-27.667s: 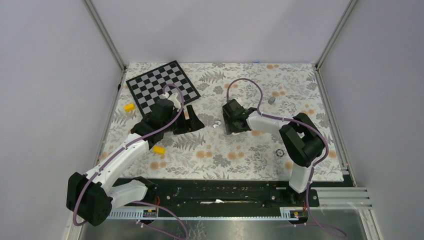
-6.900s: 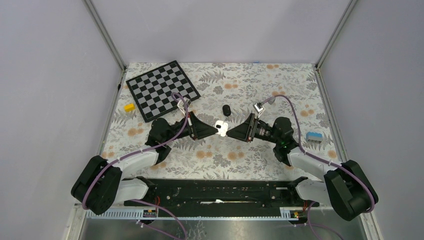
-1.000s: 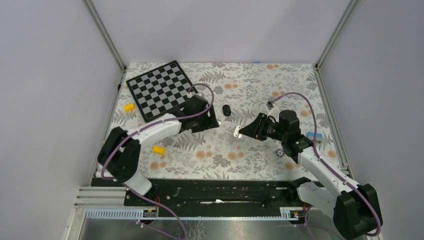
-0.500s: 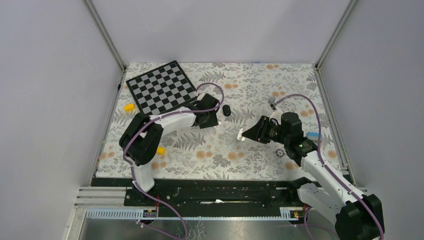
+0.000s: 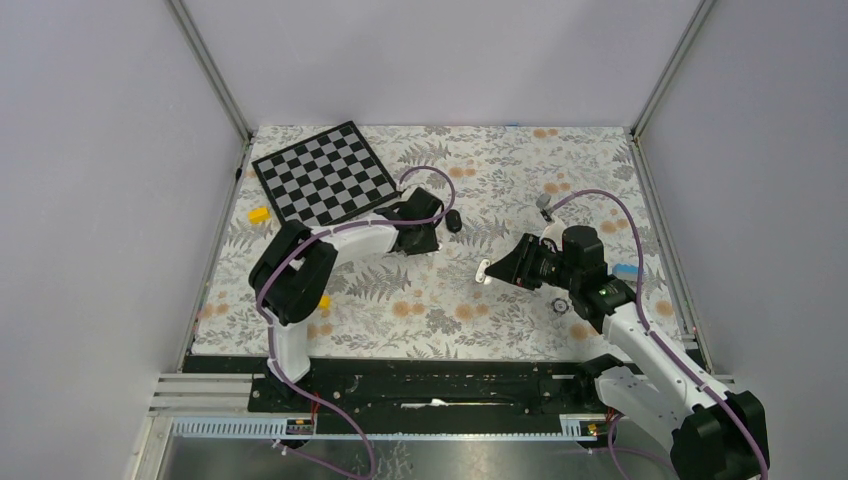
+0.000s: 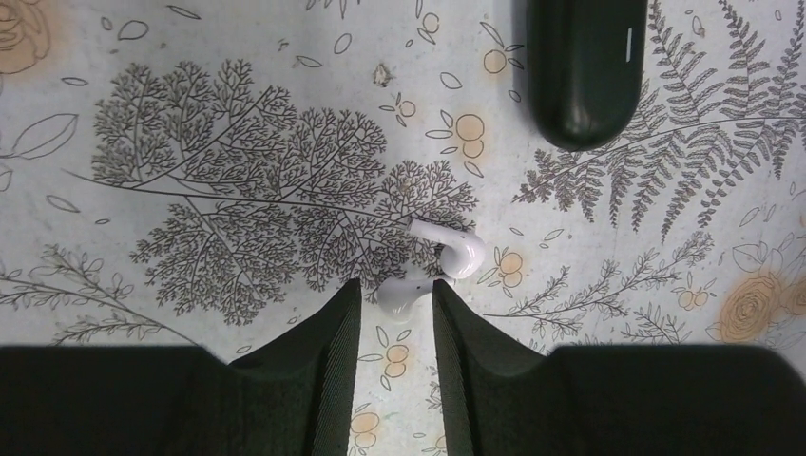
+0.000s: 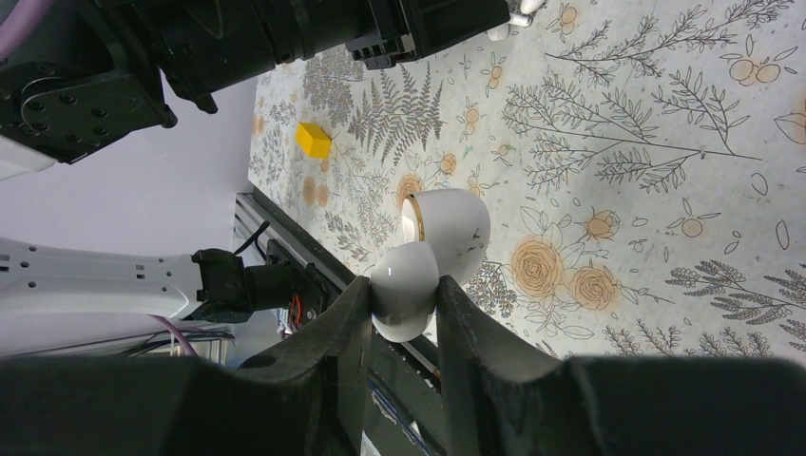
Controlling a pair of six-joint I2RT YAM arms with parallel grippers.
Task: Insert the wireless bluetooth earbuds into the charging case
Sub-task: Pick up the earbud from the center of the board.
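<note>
My right gripper (image 7: 403, 285) clamps the open charging case (image 7: 444, 228), but my left gripper (image 6: 393, 287), narrowed around one earbud (image 6: 404, 293) with its grip uncertain, could flick the touching other earbud (image 6: 461, 255) across the table (image 6: 190, 95).

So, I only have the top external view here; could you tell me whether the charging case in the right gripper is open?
Observer: Yes. The right wrist view shows the charging case standing open, its base clamped between the fingers of the right gripper.
Operator: Thank you. Where are the earbuds, please?
Observer: In the left wrist view, one white earbud lies between the fingertips of the left gripper. The second earbud sits just beyond, apparently touching it.
</note>
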